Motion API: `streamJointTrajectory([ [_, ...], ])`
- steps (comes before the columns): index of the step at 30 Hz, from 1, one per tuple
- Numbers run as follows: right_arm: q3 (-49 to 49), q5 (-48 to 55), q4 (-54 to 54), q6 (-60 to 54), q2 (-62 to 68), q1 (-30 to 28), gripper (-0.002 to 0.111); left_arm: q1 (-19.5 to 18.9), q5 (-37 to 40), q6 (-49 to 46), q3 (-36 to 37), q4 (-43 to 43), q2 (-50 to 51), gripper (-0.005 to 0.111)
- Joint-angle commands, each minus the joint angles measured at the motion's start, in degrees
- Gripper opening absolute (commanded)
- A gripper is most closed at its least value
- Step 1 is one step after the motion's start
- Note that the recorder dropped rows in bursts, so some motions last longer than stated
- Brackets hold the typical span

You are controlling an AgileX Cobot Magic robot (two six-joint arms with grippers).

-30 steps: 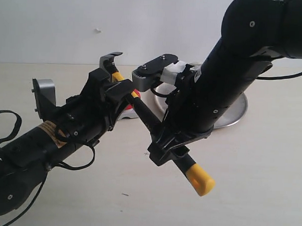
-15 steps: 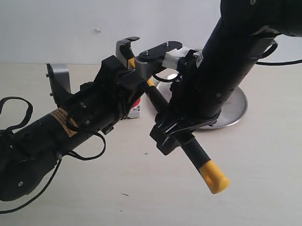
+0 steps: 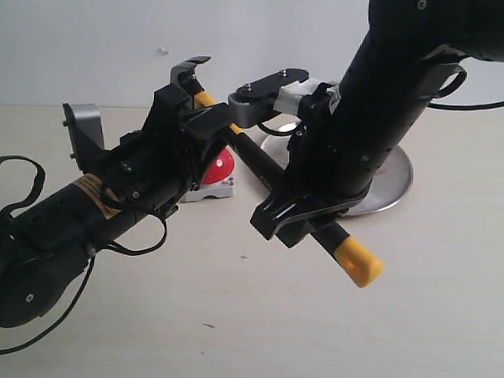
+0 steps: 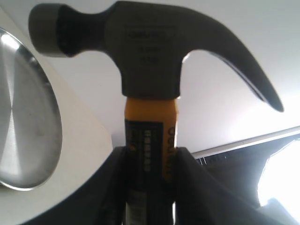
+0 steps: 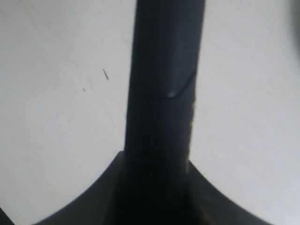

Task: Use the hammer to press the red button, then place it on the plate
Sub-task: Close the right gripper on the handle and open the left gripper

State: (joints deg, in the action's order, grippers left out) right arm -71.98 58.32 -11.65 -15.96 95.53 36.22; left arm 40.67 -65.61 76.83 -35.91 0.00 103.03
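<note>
Table: pale beige top (image 3: 229, 322), bare at the front edge where I stand, running back to a white wall.
Hammer: small claw hammer with a dark steel head, a black handle, a yellow butt and a yellow band under the head (image 3: 251, 162). It hangs in the air, tilted, with the butt low and nearest me and the head high toward the wall, and both arms hold it.
Right gripper: black claw (image 3: 301, 216) on the arm coming down from the upper right, closed narrow round the black stretch of the handle just above the yellow butt. Its own wrist camera shows the handle running straight out from between the dark fingers, with the table underneath.
Left gripper: black claw (image 3: 197, 111) on the arm reaching up from the lower left, closed on the yellow band right below the head. In its wrist camera the fingers (image 4: 190, 187) sit tight against both sides of the band, and the head with its curved claw stands just above them.
Red button: glossy red dome on a small grey-white square base (image 3: 219, 167), resting on the table below the handle and partly hidden behind the left gripper. The hammer head is raised above it, not touching.
Plate: round shiny silver metal plate (image 3: 394, 183), flat on the table behind the right arm, which covers much of it.
Wall: plain white (image 3: 74, 39).
</note>
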Motion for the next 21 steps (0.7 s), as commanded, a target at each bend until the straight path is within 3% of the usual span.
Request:
streamJointTrajectory([
  [1, -0.46, -1.16, -0.23, -1.34, -0.09, 0.1, 0.0, -0.16, -4.35, -0.71, -0.78, -0.81, -0.51, 0.0],
  [12, -0.46, -4.63, 0.04, 0.23, -3.16, 0.1, 0.0, -0.29, -4.35, -7.43, -0.78, 0.7, -0.51, 0.003],
  [13, -0.46, -4.63, 0.04, 0.23, -3.31, 0.1, 0.0, -0.29, -4.35, -7.43, -0.78, 0.7, -0.51, 0.007],
  [16, -0.46, -4.63, 0.04, 0.79, -3.56, 0.1, 0.0, -0.29, -4.35, -5.68, -0.78, 1.71, -0.51, 0.039],
  [18, -0.46, -4.74, 0.04, 0.93, -3.55, 0.1, 0.0, -0.29, -4.35, -5.68, -0.78, 2.42, -0.51, 0.053],
  [21, -0.46, -5.88, 0.04, 1.16, -3.68, 0.1, 0.0, -0.29, -4.35, -5.68, -0.78, 3.87, -0.51, 0.056],
])
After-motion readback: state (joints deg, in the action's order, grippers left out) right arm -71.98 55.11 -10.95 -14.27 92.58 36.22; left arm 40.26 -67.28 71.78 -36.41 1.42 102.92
